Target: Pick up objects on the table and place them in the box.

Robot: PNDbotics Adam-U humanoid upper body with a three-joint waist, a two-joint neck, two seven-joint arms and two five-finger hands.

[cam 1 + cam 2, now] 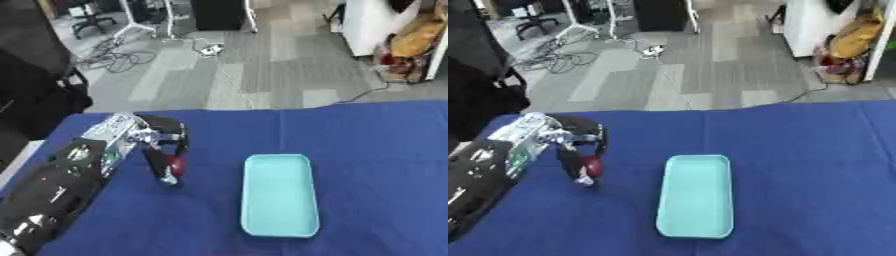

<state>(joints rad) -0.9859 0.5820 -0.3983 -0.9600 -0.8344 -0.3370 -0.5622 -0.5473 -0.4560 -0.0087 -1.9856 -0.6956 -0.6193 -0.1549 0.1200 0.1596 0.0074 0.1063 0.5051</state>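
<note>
Left eye view shows your left robot hand [164,150] near the desk's [385,150] left edge, fingers curled round a small red object [178,164]. Beside it, mid-desk, the box [278,195] sits empty, so nothing is placed yet. Your right robot hand is unseen.

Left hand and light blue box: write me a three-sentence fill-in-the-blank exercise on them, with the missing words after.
1. The left hand has its fingers curled round a small ____ object.
2. The light blue box on the blue table holds ____.
3. The box lies to the hand's ____.

Missing words: red; nothing; right
</note>
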